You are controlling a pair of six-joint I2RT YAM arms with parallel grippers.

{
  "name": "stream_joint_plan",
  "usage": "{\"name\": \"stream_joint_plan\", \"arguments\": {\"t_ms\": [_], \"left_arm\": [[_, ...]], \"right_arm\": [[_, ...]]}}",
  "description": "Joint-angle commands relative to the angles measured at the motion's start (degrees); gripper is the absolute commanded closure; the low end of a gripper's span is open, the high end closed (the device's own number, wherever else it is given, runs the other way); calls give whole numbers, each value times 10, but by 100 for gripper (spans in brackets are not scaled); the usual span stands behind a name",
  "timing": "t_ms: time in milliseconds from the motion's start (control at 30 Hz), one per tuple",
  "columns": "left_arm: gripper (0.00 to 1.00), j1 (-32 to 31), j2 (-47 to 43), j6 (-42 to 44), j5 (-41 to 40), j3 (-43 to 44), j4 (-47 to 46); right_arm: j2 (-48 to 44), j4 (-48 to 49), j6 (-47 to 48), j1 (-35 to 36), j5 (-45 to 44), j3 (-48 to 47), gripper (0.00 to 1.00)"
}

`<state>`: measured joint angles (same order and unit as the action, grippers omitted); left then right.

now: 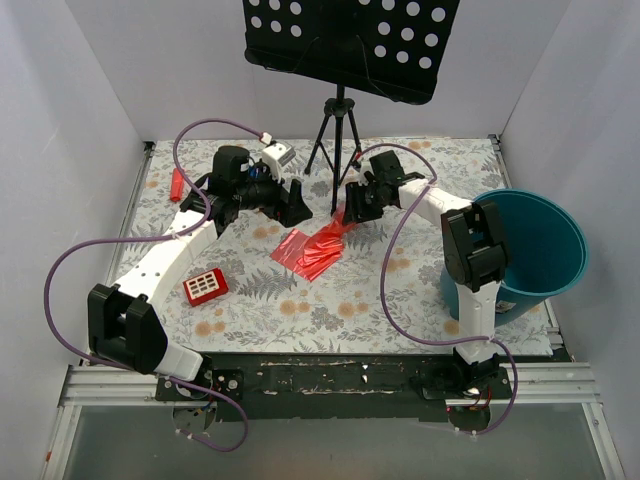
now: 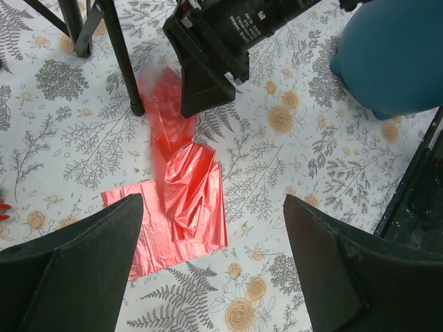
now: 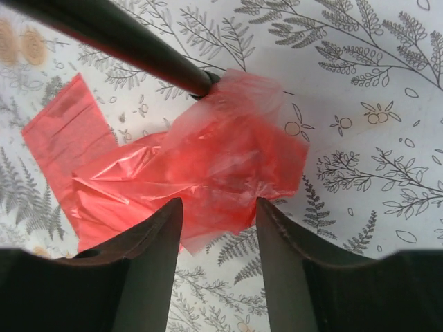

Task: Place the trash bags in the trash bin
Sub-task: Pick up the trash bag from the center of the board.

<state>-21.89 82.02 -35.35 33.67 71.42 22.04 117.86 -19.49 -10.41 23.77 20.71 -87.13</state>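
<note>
The right pincer (image 3: 218, 207) hangs parted over the bag (image 3: 208, 159), its two fingers straddling a puffed ridge of red film without pinching it; you hold nothing yet. The bag lies crumpled on the floral surface (image 1: 400, 290), one end against the foot of a tripod leg (image 3: 104, 28), well apart from the bin (image 1: 565, 255) at the right edge.

To make this grasp well, you probably need to stay this low so the fingers bracket the bunched ridge rather than the flat film. Then close firmly and lift away from the leg, so the plastic does not snag there. Thin film slips easily, so gather a thick fold.

The left pincer (image 2: 211, 207) hovers wide open near the bag's flat end, apparently touching nothing, free to gather that tail if you need it.
</note>
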Motion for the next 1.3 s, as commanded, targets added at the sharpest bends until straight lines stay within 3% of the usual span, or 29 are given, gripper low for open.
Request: {"name": "stream_joint_plan", "arguments": {"t_ms": [0,67,133,167,333,533,700,900,1067,1167,1267], "left_arm": [[18,-5,-4,20,-4,33,19],[18,-6,-6,22,0,29,20],[19,-6,-10,23,8,21,18],[19,-6,-11,23,12,14,15],[19,-6,-17,-18,31,-23,-32],[18,-6,2,-49,142,-51,-119],[16,-6,6,-55,167,-70,-202],[18,-3,19,-13,73,-5,-105],[17,5,-96,6,-8,-54,-102],[18,4,-103,-4,14,-93,-77],[18,2,-76,-41,42,-136,-124]], "right_arm": [[8,-4,-7,3,-19,-3,59],[-2,2,1,3,-5,4,82],[-25,5,20,3,6,10,97],[-43,9,35,3,20,16,99],[-149,23,103,7,86,68,99],[-271,28,238,51,133,137,99],[-314,20,240,80,126,150,99],[-323,16,230,91,123,138,99],[-319,22,214,91,122,118,99],[-317,27,202,91,130,107,99],[-316,29,196,91,135,101,99]]}}
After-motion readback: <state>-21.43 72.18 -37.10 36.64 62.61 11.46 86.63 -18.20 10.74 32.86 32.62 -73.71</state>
